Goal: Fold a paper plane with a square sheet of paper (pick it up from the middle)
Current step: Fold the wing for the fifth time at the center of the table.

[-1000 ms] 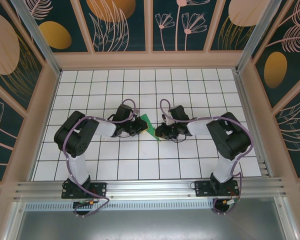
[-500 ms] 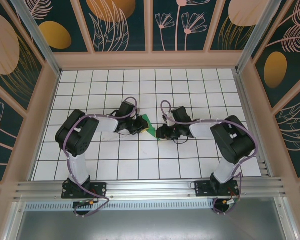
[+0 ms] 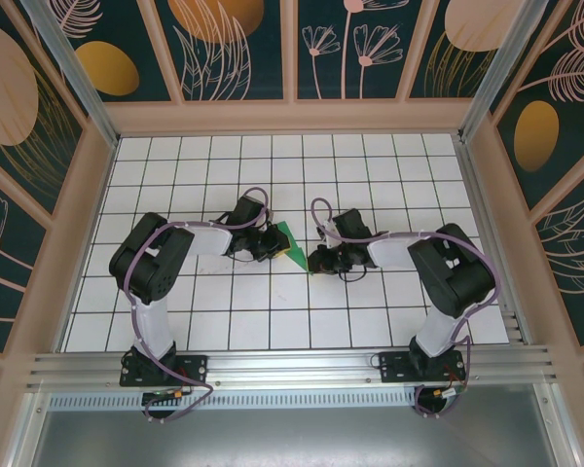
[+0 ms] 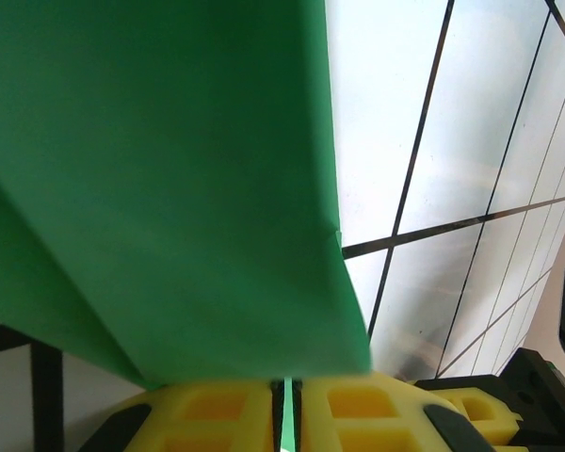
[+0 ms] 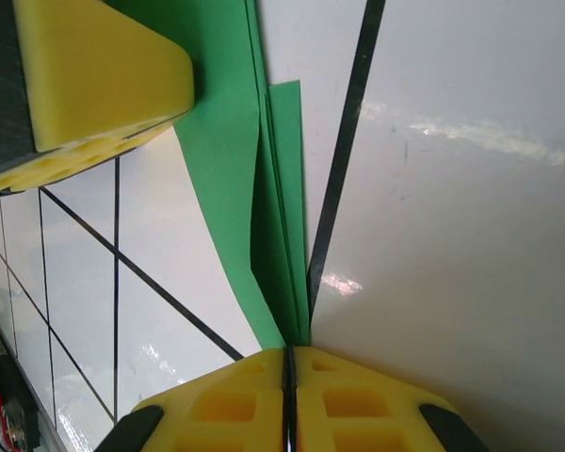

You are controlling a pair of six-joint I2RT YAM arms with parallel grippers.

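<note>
At the bottom edge of the left wrist view, the left tool [image 4: 287, 419] has its yellow pads slightly apart, the gap showing a sliver of the green paper [image 4: 169, 188], which fans up across the upper left of the frame. In the right wrist view the right tool [image 5: 287, 377], at bottom centre, is clamped shut, and the paper's narrow creased end runs into its seam. From above, one folded sheet sits mid-frame between two tools on the white gridded counter [image 3: 273, 321].
</note>
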